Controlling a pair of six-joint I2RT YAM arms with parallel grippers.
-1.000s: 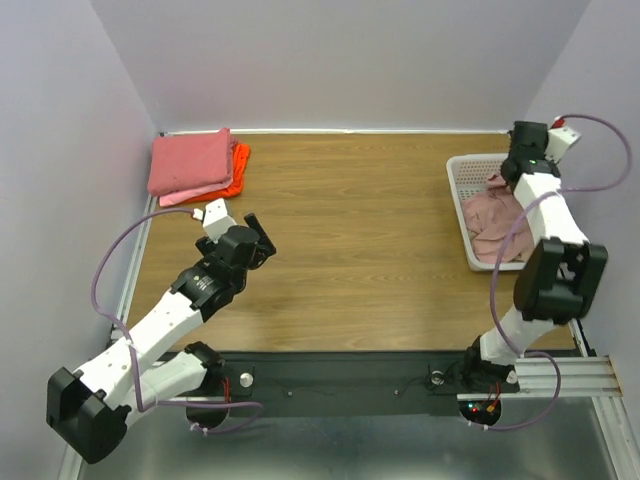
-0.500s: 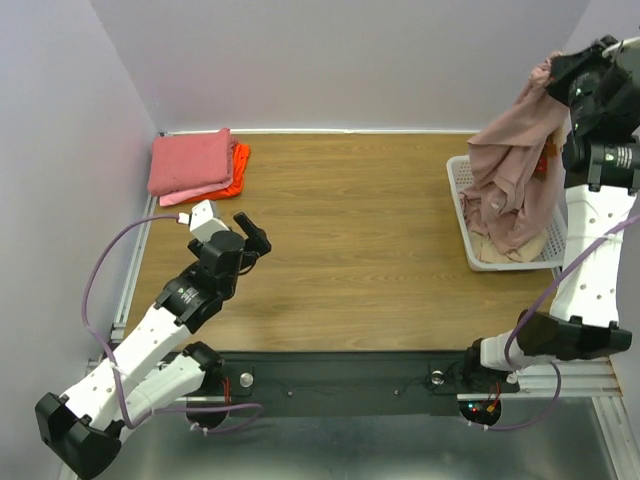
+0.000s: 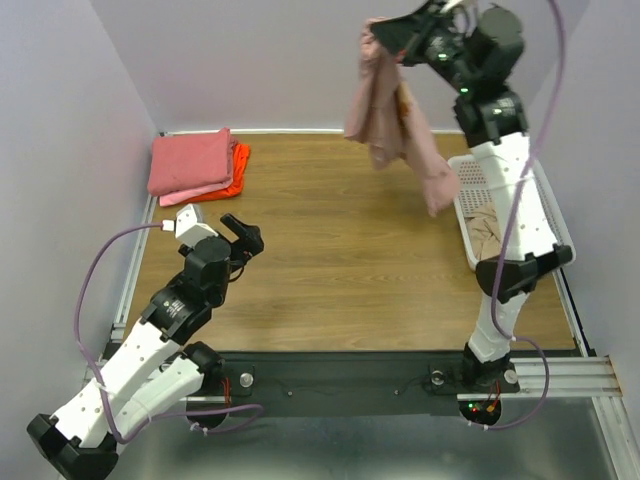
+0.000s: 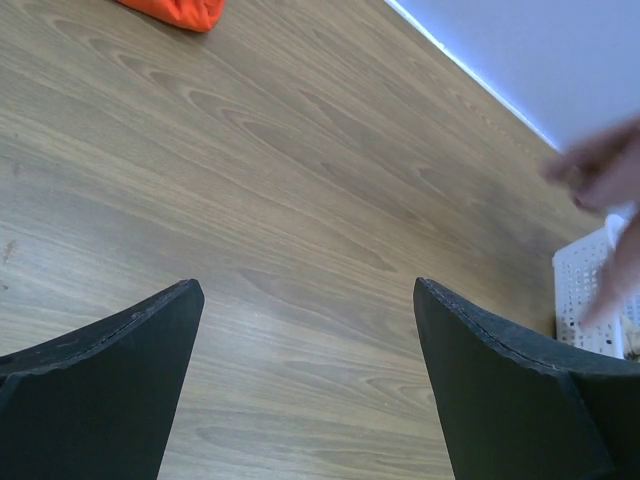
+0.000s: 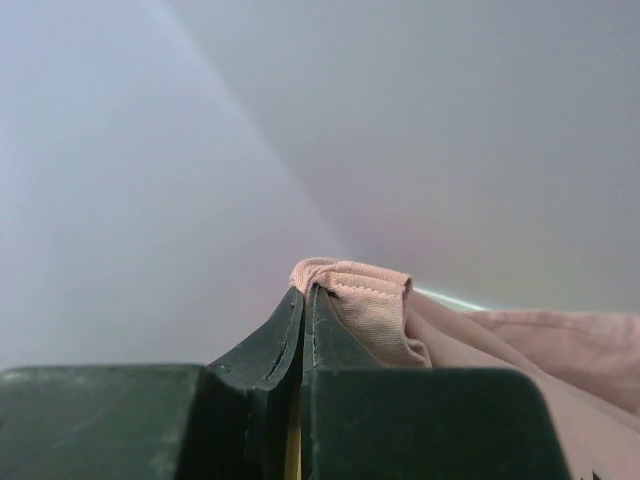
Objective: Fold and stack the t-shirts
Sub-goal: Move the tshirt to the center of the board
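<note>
Top external view: task partway.
- Done: folded stack, coral-pink cloth tee point(image 3: 190, 158) on top, orange-red cloth tee point(image 3: 238, 172) beneath, well beyond left hand point(image 3: 243, 232) on wooden table point(image 3: 340, 240).
- Left hand: spread wide, empty.
- Right hand point(image 3: 378, 30): raised high, pinched tight on hem of dusty-pink cloth t-shirt point(image 3: 395, 110).
- Shirt: dangles below that hand, bunched, twisted, unfolded, print partly showing.
- Left: this shirt, plus beige cloth tee point(image 3: 488, 232) in white plastic lattice basket point(image 3: 464, 232) far under right hand.

Soft matt cloth t-shirt point(image 3: 385, 95), smooth wood-grain table point(image 3: 350, 240), white plastic lattice basket point(image 3: 472, 172).
</note>
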